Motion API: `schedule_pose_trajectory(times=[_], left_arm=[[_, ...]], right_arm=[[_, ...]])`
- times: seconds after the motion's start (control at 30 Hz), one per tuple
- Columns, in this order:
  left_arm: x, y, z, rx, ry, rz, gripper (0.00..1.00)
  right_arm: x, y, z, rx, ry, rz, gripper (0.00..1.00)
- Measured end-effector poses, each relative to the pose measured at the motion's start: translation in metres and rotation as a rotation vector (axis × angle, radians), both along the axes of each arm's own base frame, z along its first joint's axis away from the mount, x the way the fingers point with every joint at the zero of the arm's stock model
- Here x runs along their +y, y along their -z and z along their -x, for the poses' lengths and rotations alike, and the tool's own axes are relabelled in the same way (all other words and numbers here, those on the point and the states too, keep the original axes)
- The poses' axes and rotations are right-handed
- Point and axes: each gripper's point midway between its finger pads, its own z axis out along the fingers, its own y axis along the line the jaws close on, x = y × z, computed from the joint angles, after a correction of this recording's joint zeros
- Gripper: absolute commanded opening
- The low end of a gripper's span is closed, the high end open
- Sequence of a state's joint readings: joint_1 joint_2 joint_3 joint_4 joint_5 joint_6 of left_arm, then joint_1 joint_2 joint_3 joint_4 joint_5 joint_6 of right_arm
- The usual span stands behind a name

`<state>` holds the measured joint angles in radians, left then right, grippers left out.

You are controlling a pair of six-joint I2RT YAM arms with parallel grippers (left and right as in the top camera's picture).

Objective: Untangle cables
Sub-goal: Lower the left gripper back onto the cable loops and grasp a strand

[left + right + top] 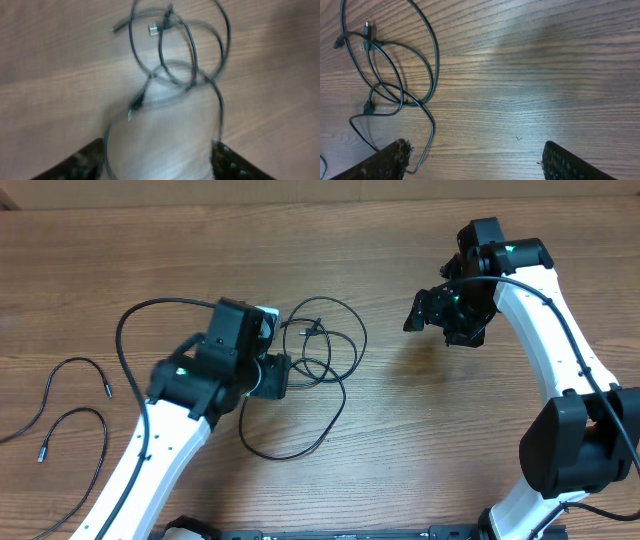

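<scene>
Loose knot of thin black cables with silver plug tips (320, 350) on brown wooden worktop (400, 440), one loop lying below the fingers of left hand (160, 162).
Both hands spread apart, gripping nothing; right hand (475, 160) well clear. Risk: pinching several crossed strands together, tightening the knot instead of loosening.

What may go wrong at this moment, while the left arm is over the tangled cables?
1. Loops of the tangled cables cross in several places; pulling one strand may tighten the crossings.
2. Strands run well below both open left fingers, so closing after lowering may catch two strands at once.
3. The separate cables lie near the left arm; a wide sweep may drag them into the tangle.
</scene>
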<state>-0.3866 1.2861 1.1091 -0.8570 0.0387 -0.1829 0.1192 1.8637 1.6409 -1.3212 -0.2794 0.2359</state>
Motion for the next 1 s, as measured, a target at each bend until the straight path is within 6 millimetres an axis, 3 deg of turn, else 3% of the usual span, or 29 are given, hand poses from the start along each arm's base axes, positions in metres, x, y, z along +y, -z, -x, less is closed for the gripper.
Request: schedule_pose_trajectory(times=[0.13, 0.27, 0.4, 0.6, 0.7, 0.9, 0.97, 1.0], left_arm=[[-0.005, 0.035, -0.023, -0.058, 0.031, -0.030, 0.78], [-0.006, 0.077, -0.030, -0.016, 0.105, -0.100, 0.73], [-0.006, 0.111, -0.033, 0.046, 0.171, -0.160, 0.69], [-0.002, 0.156, -0.020, 0.180, 0.213, -0.215, 0.69], [-0.001, 0.165, -0.015, 0.213, 0.229, -0.221, 0.67], [-0.004, 0.166, -0.013, 0.220, 0.245, -0.209, 0.45], [-0.004, 0.166, -0.013, 0.223, 0.246, -0.209, 0.43], [-0.004, 0.166, -0.012, 0.225, 0.246, -0.209, 0.48]], right_arm=[[0.000, 0.000, 0.000, 0.000, 0.000, 0.000, 0.83], [0.000, 0.000, 0.000, 0.000, 0.000, 0.000, 0.83], [0.000, 0.000, 0.000, -0.001, 0.000, 0.000, 0.83], [0.000, 0.000, 0.000, -0.002, 0.000, 0.000, 0.82], [0.000, 0.000, 0.000, -0.002, 0.000, 0.000, 0.83], [0.000, 0.000, 0.000, -0.002, 0.000, 0.000, 0.82], [0.000, 0.000, 0.000, -0.002, 0.000, -0.001, 0.82], [0.000, 0.000, 0.000, -0.001, 0.000, 0.000, 0.82]])
